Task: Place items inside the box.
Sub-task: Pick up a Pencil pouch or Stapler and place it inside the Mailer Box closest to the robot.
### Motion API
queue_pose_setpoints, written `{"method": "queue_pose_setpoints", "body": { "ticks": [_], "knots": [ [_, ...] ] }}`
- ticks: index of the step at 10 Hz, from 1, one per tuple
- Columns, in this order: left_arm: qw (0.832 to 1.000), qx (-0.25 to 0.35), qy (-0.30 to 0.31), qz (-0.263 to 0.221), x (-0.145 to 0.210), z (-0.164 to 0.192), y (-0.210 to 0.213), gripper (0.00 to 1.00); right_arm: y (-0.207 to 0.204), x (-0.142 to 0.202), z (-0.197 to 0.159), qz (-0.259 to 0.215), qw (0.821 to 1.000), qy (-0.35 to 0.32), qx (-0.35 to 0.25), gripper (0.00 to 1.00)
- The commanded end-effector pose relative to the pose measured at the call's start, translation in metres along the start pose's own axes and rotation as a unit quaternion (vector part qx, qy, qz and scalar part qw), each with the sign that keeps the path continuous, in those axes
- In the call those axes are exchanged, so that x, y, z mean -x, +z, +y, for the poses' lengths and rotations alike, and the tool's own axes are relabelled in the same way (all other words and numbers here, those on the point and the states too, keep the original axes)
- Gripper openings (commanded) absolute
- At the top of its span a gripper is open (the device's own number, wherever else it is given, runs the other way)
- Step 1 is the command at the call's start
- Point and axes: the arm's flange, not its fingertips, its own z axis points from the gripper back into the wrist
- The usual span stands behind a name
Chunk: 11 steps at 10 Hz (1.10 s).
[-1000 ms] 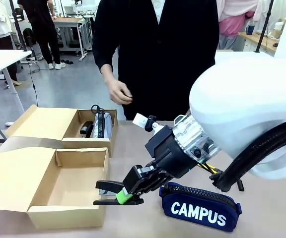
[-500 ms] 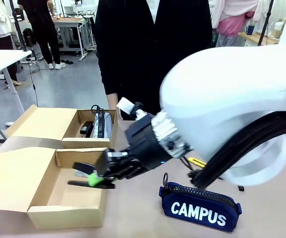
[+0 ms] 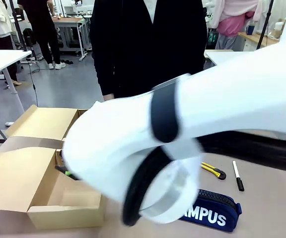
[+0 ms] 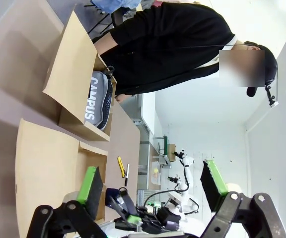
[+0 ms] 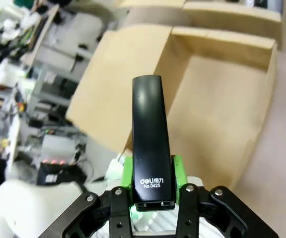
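While your right arm sweeps across the front view as a white blur, the right gripper [image 5: 152, 171] has its fingers [image 5: 178, 171] closed on the black stapler [image 5: 149, 134], green pads pressed to either side of its rear end. The stapler points out over the open cardboard box [image 5: 222, 114], near the edge where the bare floor meets the flap. I can't tell whether it touches the cardboard.

Your left gripper [image 4: 152, 181] holds nothing, its fingers [image 4: 91, 184] spread wide, up above the worktop [image 3: 267, 208].

A grey zip pencil case [image 4: 97, 100] lies in the farther cardboard compartment. To the right of the box on the worktop you have the navy "CAMPUS" pencil case [image 3: 217, 214] at the near edge. Behind it are the yellow utility knife [image 3: 213, 170] and the black marker pen [image 3: 238, 176], just beside each other. A person in black [image 3: 148, 44] stands at the far side.
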Motion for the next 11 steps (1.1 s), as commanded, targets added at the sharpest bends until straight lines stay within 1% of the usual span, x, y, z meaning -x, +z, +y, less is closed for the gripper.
{"method": "queue_pose_setpoints", "body": {
  "ticks": [1, 2, 3, 4, 5, 8, 11],
  "knots": [
    [1.0, 0.011, -0.009, -0.003, 0.0, -0.001, 0.0, 1.0, -0.07, -0.01, 0.011, -0.005, 0.999, 0.004, 0.048, 0.0],
    [1.0, 0.011, -0.009, -0.003, 0.0, -0.001, 0.0, 1.0, -0.082, -0.009, 0.011, -0.014, 0.997, 0.013, 0.08, 0.0],
    [1.0, 0.011, -0.009, -0.003, 0.0, -0.001, 0.0, 1.0, -0.091, -0.008, 0.01, -0.038, 0.991, 0.03, 0.124, 0.0],
    [1.0, 0.011, -0.009, -0.003, 0.0, -0.001, 0.0, 1.0, -0.101, -0.006, 0.008, -0.036, 0.989, 0.035, 0.142, 0.0],
    [1.0, 0.011, -0.009, -0.003, 0.0, -0.001, 0.0, 1.0, -0.104, -0.005, 0.007, -0.027, 0.99, 0.041, 0.134, 0.0],
    [1.0, 0.011, -0.009, -0.003, 0.0, -0.001, 0.0, 1.0, -0.098, -0.004, 0.009, -0.027, 0.992, 0.045, 0.116, 0.0],
    [1.0, 0.011, -0.009, -0.003, 0.0, -0.001, 0.0, 1.0, -0.088, -0.007, 0.01, -0.034, 0.992, 0.048, 0.111, 0.0]
  ]
}}
